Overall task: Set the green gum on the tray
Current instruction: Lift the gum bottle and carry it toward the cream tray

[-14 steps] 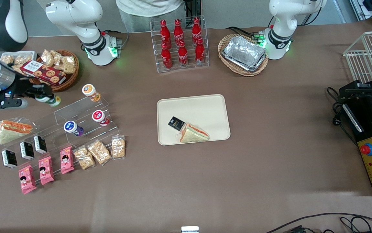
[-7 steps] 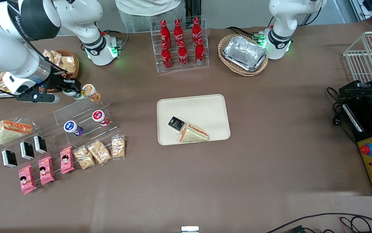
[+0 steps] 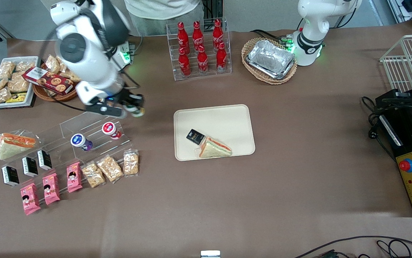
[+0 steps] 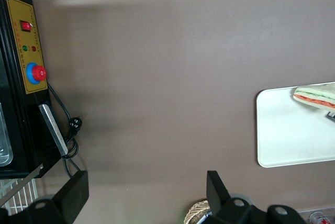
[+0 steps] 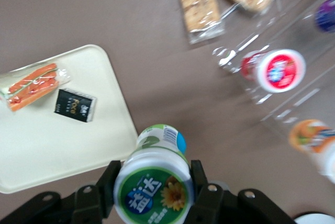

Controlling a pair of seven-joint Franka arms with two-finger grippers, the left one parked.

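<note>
My right gripper is shut on the green gum, a small jar with a white lid and a green label; in the front view the jar shows between the fingers. It hangs above the table between the clear stepped stand and the cream tray. The tray also shows in the right wrist view and holds a wrapped sandwich and a small black packet.
The stand holds a red-lidded jar and a purple-lidded jar; an orange-lidded jar shows in the right wrist view. Snack packets lie nearer the camera. A cola bottle rack and a foil tray in a wicker basket stand farther away.
My gripper has carried the green gum from the working arm's end of the table, past the orange-lidded jar, toward the tray. Nothing on the tray has moved.
</note>
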